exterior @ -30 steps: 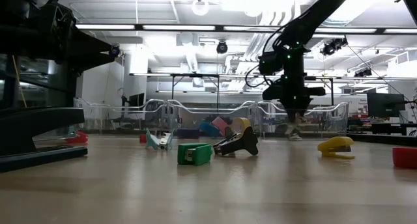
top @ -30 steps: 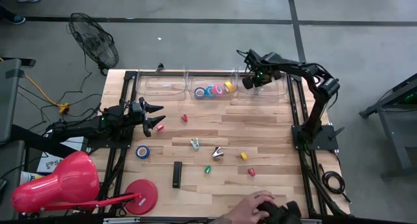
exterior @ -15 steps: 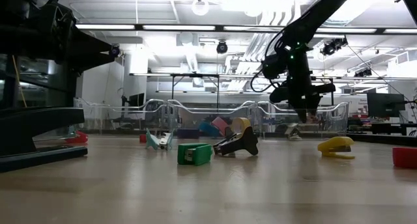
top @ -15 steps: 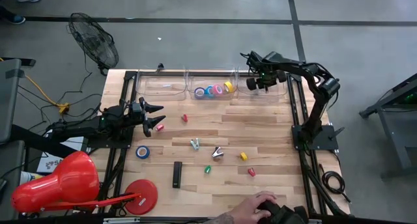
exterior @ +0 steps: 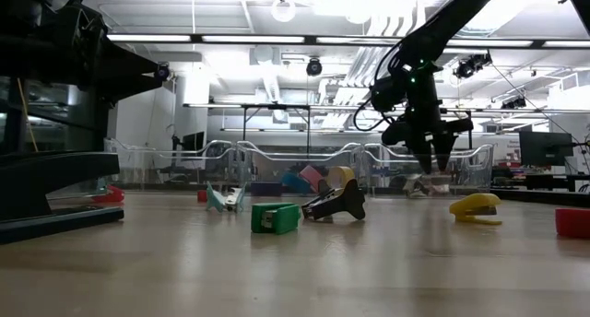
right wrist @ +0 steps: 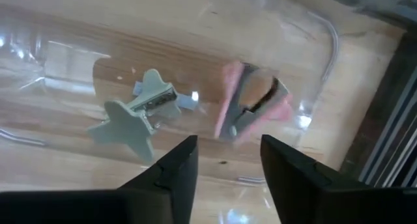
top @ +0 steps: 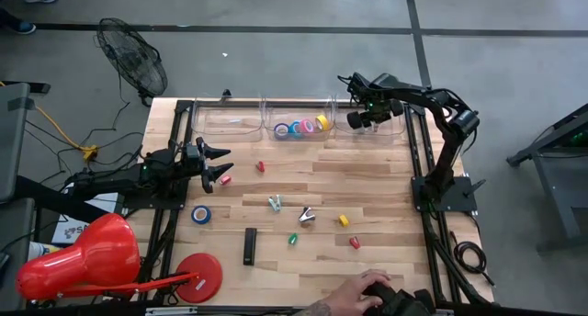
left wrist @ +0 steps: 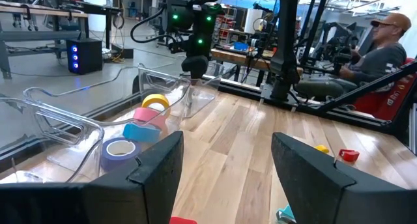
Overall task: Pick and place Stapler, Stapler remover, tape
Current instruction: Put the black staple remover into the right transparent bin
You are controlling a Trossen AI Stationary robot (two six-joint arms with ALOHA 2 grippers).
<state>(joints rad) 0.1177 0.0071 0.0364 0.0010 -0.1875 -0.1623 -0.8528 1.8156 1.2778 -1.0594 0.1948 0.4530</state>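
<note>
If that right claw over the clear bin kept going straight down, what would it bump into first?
Probably the pink staple remover lying in the clear bin, just ahead of the open right gripper. A pale green staple remover lies beside it; depth is hard to judge.

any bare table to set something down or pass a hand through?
Free: the wood strip between the clear bins and the scattered items, from the red stapler remover rightward to the frame. Also the front-right corner beyond the red stapler, though a person's hand sits at that edge. Crowded: the centre around the black staple remover and the black stapler.
</note>
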